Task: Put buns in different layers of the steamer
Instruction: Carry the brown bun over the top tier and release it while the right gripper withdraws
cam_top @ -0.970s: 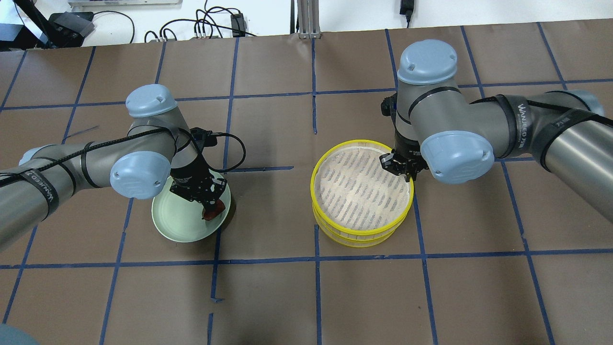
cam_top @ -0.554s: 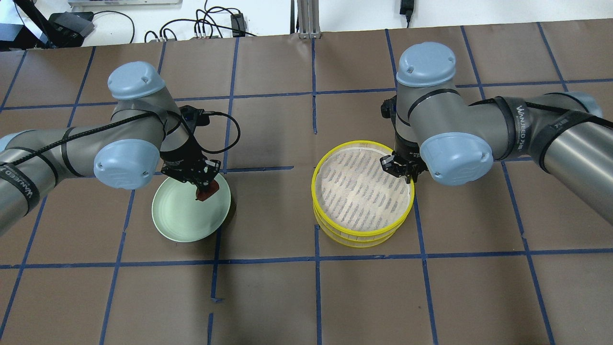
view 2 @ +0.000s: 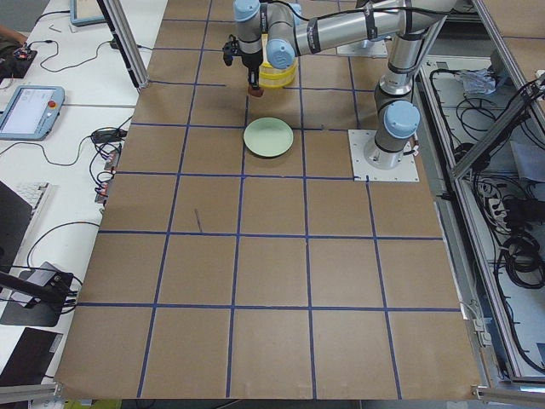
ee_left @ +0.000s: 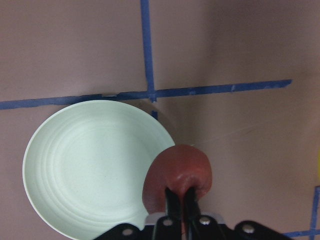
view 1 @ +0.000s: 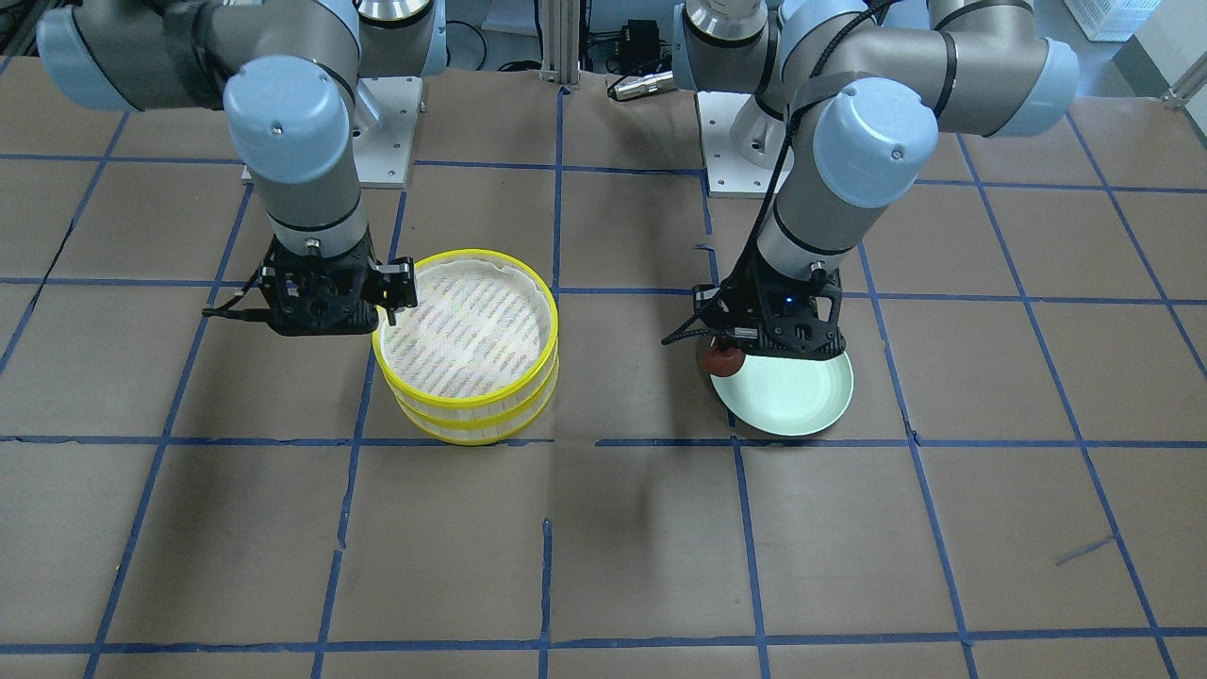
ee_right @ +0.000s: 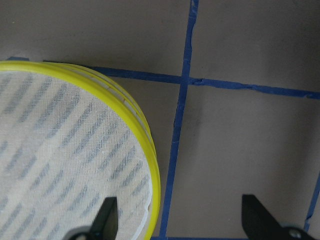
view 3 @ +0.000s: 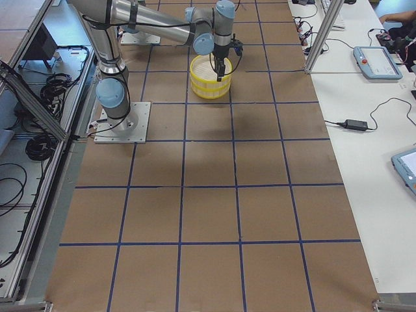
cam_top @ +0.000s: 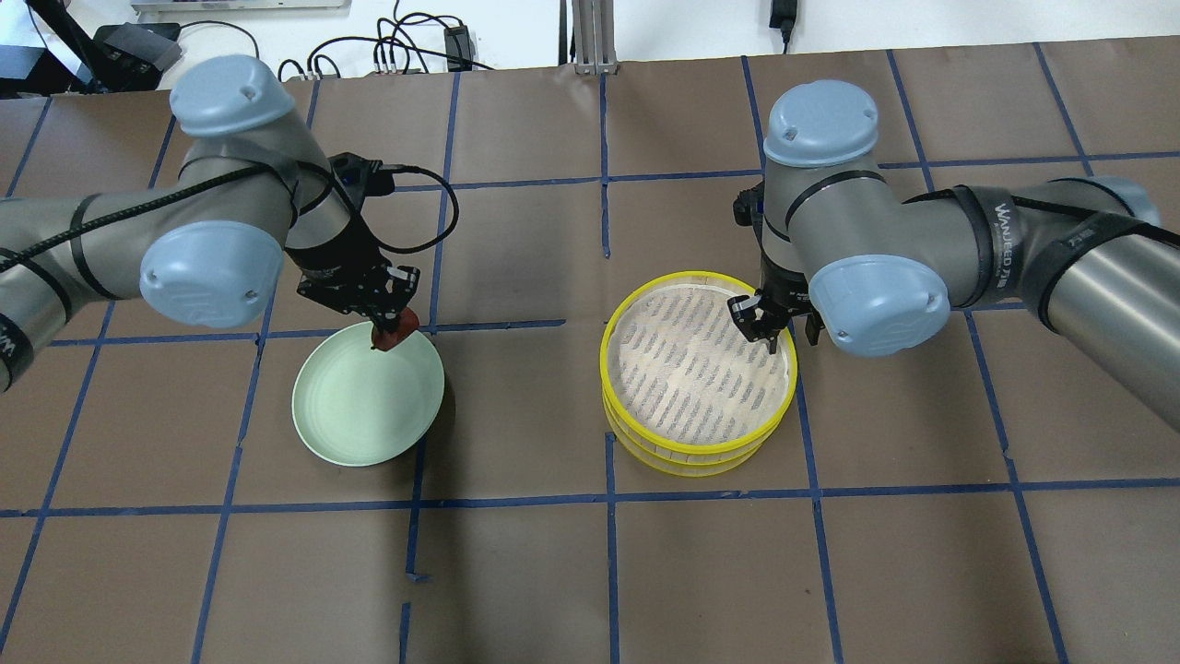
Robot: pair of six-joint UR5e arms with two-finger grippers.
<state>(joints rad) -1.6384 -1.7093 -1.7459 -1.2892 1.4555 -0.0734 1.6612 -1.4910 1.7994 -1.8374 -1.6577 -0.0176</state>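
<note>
While my left gripper point(ee_left: 179, 194), nearly shut, is pinching the reddish-brown bun point(ee_left: 177, 170) over the plate point(ee_left: 75, 160) edge & my right gripper point(ee_right: 182, 217) is hanging open, empty, astride the rim of the top steamer layer point(ee_right: 146, 150), I'm risking the glossy bun slipping from so thin a bite.

The reddish-brown bun point(ee_left: 177, 172), rounded and glossy, is hanging pinched at the left gripper's point(ee_left: 180, 196) fingertips. The upper layer point(cam_top: 693, 275) is sitting stacked on the lower layer point(cam_top: 687, 464), its yellow rim passing between the right gripper's point(ee_right: 181, 217) spread fingers.
</note>
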